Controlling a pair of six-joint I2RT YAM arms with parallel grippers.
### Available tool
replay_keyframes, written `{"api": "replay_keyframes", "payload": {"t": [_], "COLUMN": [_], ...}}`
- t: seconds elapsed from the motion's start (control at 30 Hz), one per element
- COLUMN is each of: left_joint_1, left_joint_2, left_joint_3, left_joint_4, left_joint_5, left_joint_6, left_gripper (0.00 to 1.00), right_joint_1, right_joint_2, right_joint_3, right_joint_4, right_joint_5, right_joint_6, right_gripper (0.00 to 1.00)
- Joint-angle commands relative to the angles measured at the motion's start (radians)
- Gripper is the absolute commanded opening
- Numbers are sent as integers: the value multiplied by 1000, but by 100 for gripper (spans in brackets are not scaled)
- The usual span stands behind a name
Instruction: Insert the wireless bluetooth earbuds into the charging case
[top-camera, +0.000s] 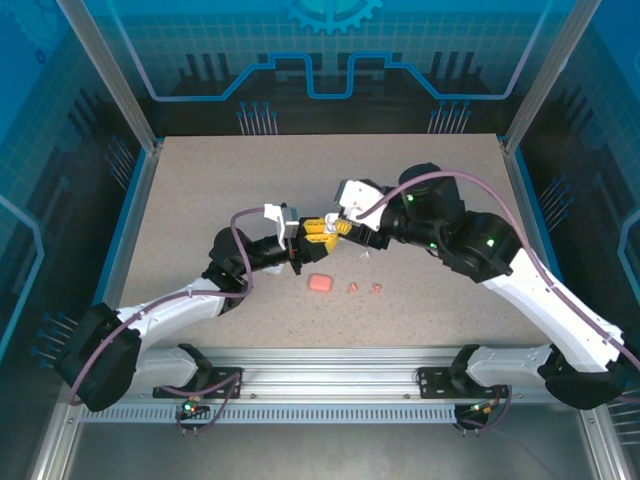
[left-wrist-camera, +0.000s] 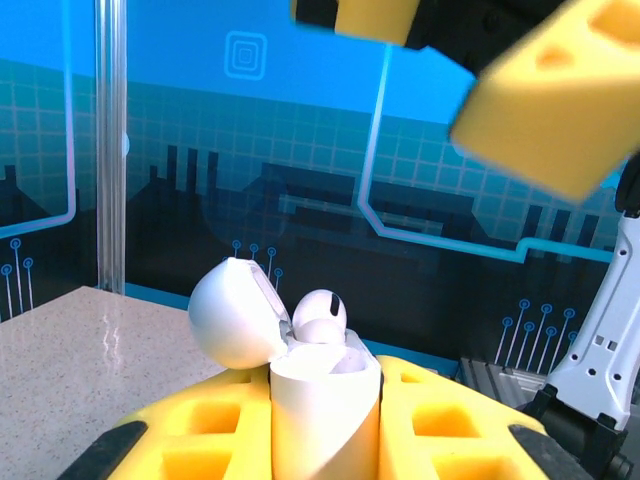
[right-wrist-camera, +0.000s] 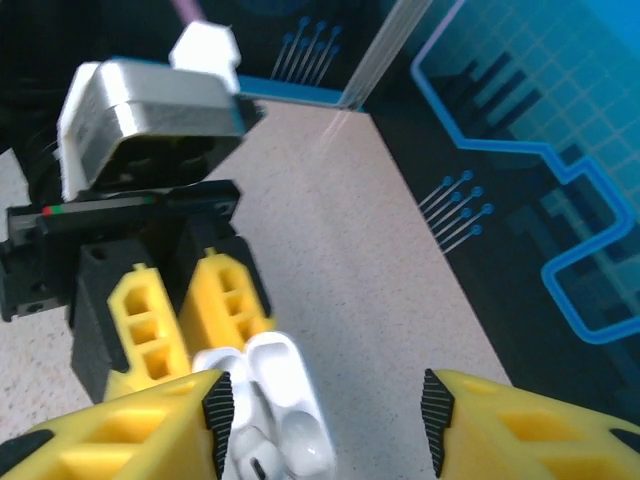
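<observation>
The left pincer (left-wrist-camera: 325, 432) is clenched on the white charging case (left-wrist-camera: 322, 395), holding it upright with the domed lid (left-wrist-camera: 232, 320) swung back to the left. A white earbud (left-wrist-camera: 320, 314) sits in the mouth of the case, its rounded head proud of the rim, so I judge it is not fully seated. The right pincer (right-wrist-camera: 325, 415) hangs just above the case, released, jaws wide and nothing between them.

To do this step well, the left arm should hold the case steady and level, while the right pincer comes down squarely over the bud's head and presses gently, clear of the hinge and lid. A push off to one side would likely tip the bud out of its well or rock the case in its grip.

The case is glossy hard plastic, pebble-smooth and rounded — slippery against the blocky yellow fingers (left-wrist-camera: 205, 425), which have square hollows in them. The bud is small, bulbous and equally slick.

On the speckled, matte bench (top-camera: 200, 190), near the arms, lie a pink case (top-camera: 320, 284) and just to its right two pink earbuds (top-camera: 352, 287), well apart from both pincers.
</observation>
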Motion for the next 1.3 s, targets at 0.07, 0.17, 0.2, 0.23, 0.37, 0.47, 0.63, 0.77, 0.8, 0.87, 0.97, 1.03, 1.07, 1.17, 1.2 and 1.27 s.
{"api": "replay_keyframes", "payload": {"t": [0.07, 0.17, 0.2, 0.23, 0.37, 0.47, 0.63, 0.77, 0.8, 0.87, 0.97, 1.03, 1.07, 1.17, 1.2, 1.27], "left_joint_1": [-8, -9, -9, -9, -9, -9, -10, -9, -9, -9, -10, -9, -8, -9, -8, -9], "left_joint_2": [-2, -21, -30, -40, -82, -107, -139, -150, -152, -155, -158, -161, -162, -165, -164, -164], "left_joint_3": [-9, -16, -19, -22, -33, -43, -42, -41, -41, -43, -44, -46, -47, -50, -50, -50], "left_joint_4": [58, 51, 48, 40, 6, -7, -33, -45, -45, -49, -55, -56, -57, -57, -57, -55], "left_joint_5": [-21, -34, -37, -42, -58, -72, -74, -74, -73, -73, -73, -73, -74, -78, -78, -78], "left_joint_6": [35, 49, 56, 65, 95, 116, 131, 133, 132, 134, 132, 131, 131, 133, 132, 131], "left_gripper": [0, 0, 0, 0, 0, 0, 0, 0, 0, 0, 0, 0, 0, 0, 0, 0], "right_joint_1": [-87, -178, -221, -260, -390, -435, -458, -452, -450, -445, -438, -434, -432, -429, -428, -425], "right_joint_2": [-71, -97, -107, -116, -117, -72, 73, 221, 259, 325, 423, 482, 504, 570, 588, 613], "right_joint_3": [-2, -59, -90, -123, -270, -378, -494, -535, -543, -549, -523, -491, -479, -438, -425, -412], "right_joint_4": [10, -6, -9, -11, -22, -23, 23, 104, 134, 191, 226, 224, 222, 210, 204, 206], "right_joint_5": [13, 38, 34, 20, -39, -65, -114, -184, -203, -230, -239, -230, -226, -208, -203, -201], "right_joint_6": [190, 304, 352, 393, 536, 615, 731, 798, 810, 819, 820, 811, 809, 802, 800, 800], "right_gripper": [69, 73, 73, 74, 75, 75, 68, 62, 60, 59, 57, 56, 56, 55, 54, 53]}}
